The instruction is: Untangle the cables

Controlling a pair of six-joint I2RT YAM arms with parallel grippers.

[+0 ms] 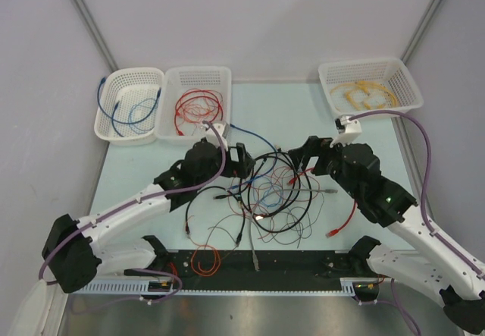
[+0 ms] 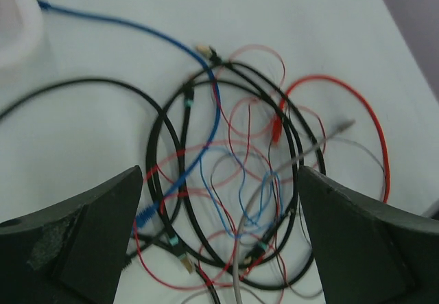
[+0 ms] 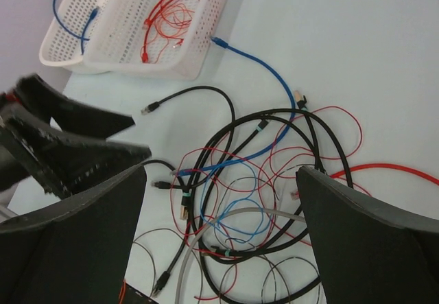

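Item: tangled cables [image 1: 269, 192], centre of frame. Tools: left gripper [image 2: 219, 232] and right gripper [image 3: 219, 218], both wide, holding nothing. Step, we judge: choosing a strand; next, pinch one loose end

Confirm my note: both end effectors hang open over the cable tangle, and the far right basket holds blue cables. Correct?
No: the top view shows yellow cables in the far right basket, not blue. The rest stands.
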